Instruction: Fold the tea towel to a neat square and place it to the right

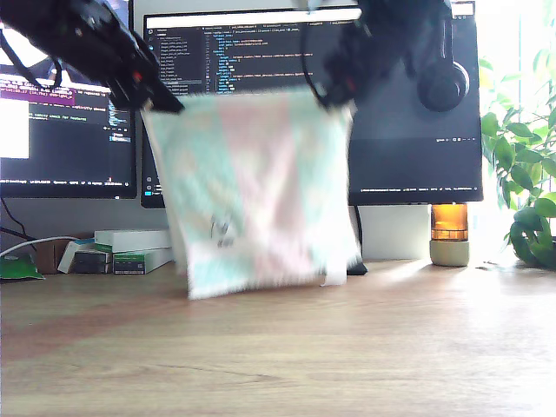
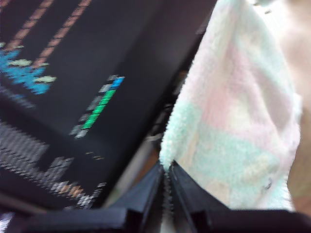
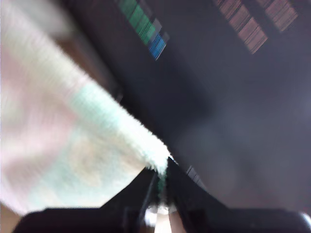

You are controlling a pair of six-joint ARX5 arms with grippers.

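The tea towel hangs in the air as an open sheet in front of the monitors, held by its two upper corners. Its top edge is stretched roughly level. Its lower edge is down near the counter; the blur hides whether it touches the wood. The cloth looks about as wide as it is tall, but the pictures do not show whether it is already doubled over.

The first hand is pressed together on one fluffy corner, with the mint and pink cloth spreading away from its tips. The second hand pinches another corner the same way. In the exterior view, one dark arm reaches in at each upper corner; the other arm is on that view's right.

By this evidence the task is in its early or middle part. The towel is gripped and lifted, but no neat square lies on the counter and nothing has been set aside. Laying it down, folding it and placing it at the side all remain.
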